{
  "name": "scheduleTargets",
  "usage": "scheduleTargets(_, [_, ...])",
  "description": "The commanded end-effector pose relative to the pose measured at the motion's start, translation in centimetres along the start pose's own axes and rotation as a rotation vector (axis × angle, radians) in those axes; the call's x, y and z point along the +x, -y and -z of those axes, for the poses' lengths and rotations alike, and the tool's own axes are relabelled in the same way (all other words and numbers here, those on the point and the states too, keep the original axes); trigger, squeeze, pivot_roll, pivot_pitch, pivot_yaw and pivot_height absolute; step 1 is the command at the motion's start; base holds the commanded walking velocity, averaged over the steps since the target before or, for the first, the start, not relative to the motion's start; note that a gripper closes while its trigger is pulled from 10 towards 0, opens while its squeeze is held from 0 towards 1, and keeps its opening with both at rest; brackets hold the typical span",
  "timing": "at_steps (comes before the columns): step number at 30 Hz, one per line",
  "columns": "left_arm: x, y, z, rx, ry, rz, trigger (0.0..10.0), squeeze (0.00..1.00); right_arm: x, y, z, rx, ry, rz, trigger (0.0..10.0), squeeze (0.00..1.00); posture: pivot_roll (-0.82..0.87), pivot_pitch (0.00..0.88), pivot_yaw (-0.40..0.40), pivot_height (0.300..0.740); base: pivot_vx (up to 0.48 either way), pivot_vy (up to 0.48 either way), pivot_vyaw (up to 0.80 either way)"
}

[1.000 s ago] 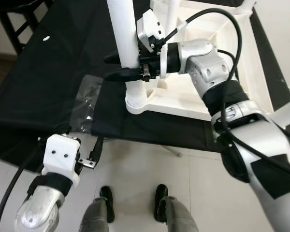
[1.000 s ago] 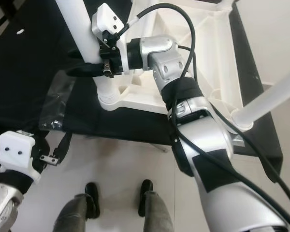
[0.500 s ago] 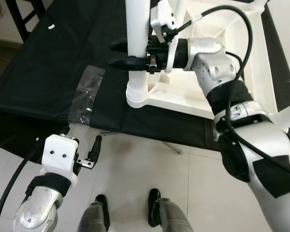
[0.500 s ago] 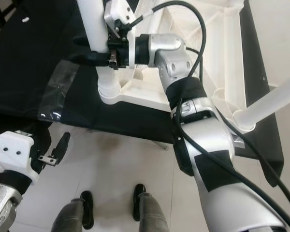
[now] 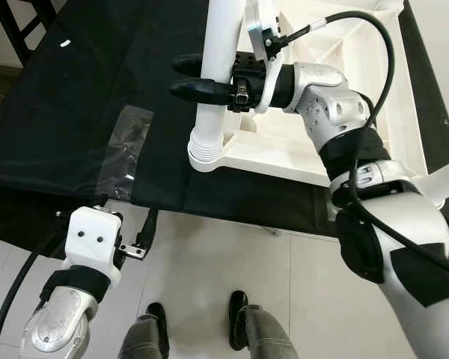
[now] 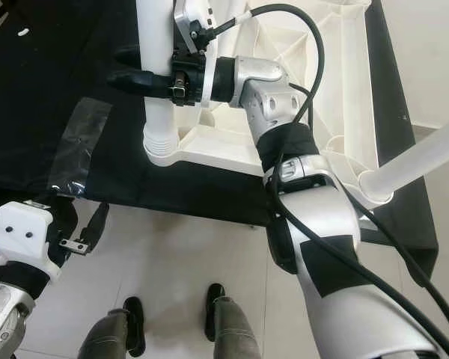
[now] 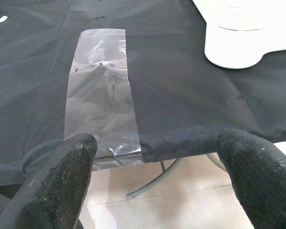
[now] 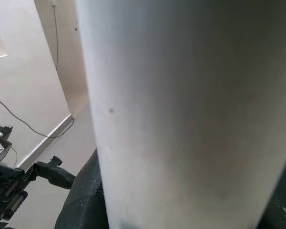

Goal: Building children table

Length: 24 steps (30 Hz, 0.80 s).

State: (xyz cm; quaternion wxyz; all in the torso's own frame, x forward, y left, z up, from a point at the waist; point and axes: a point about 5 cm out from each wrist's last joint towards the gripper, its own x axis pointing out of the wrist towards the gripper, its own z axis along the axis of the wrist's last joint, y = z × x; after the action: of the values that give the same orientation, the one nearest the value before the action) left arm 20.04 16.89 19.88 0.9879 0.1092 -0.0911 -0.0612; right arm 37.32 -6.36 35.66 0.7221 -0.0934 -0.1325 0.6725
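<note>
A white plastic children's table (image 5: 337, 142) lies upside down on a black-covered worktable (image 5: 75, 112). One white leg (image 5: 213, 82) stands upright in the near-left corner socket (image 5: 206, 149). My right gripper (image 5: 182, 77) is shut on this leg about halfway up, one black finger on each side; the leg (image 8: 181, 109) looms close in the right wrist view. A second white leg (image 6: 423, 157) sticks out from the socket at the near-right corner. My left gripper (image 5: 145, 233) is open just in front of the worktable's front edge, its fingers (image 7: 62, 176) wide apart and holding nothing.
A strip of clear plastic film (image 5: 127, 146) lies on the black cloth near the front edge, left of the socket. A small white scrap (image 5: 63, 45) sits far left. A person's feet (image 5: 239, 329) stand on the pale tiled floor; metal table legs (image 7: 157, 179) show under the cloth.
The head camera has shifted. The leg held by my right gripper has swung from a lean to the left to nearly upright in its socket. The left arm has stayed low.
</note>
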Motion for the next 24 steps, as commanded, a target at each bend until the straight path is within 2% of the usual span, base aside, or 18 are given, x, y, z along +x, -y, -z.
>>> scheduleTargets(1, [-0.2,-0.1,0.4,0.005,-0.02,-0.007,10.0,0.0,-0.8,-0.5,4.0,0.102,-0.131,0.008,10.0,0.0,0.03,0.41,-0.072,0.74,0.0,0.0,0.0])
scheduleTargets(7, [0.4,-1.1,-0.2,0.018,0.011,-0.053,10.0,0.0,-0.6,-0.1,2.2,0.045,-0.128,-0.015,10.0,0.0,0.02,0.405,-0.077,0.74,0.0,0.0,0.0])
scheduleTargets(9, [1.1,-2.1,-0.5,0.033,0.035,-0.088,10.0,0.0,-0.5,-0.1,1.4,0.007,-0.134,-0.043,10.0,0.0,0.02,0.402,-0.078,0.74,0.0,0.0,0.0])
scheduleTargets(10, [1.1,-2.1,-0.5,0.033,0.035,-0.088,10.0,0.0,-0.5,-0.1,1.4,0.007,-0.134,-0.043,10.0,0.0,0.02,0.402,-0.078,0.74,0.0,0.0,0.0])
scheduleTargets(11, [1.8,-2.4,-0.4,0.039,0.04,-0.096,10.0,0.0,-0.3,-0.2,1.0,-0.021,-0.15,-0.075,10.0,0.0,0.02,0.402,-0.078,0.74,0.0,0.0,0.0])
scheduleTargets(15, [2.2,-2.2,-0.2,0.04,0.037,-0.08,10.0,0.0,-0.2,-0.4,0.9,-0.053,-0.176,-0.103,10.0,0.0,0.01,0.397,-0.078,0.74,0.0,0.0,0.0])
scheduleTargets(24, [2.1,-1.6,0.2,0.062,0.024,-0.052,10.0,0.0,0.5,-0.8,0.8,-0.118,-0.203,-0.146,10.0,0.0,0.01,0.39,-0.072,0.74,0.0,0.0,0.0])
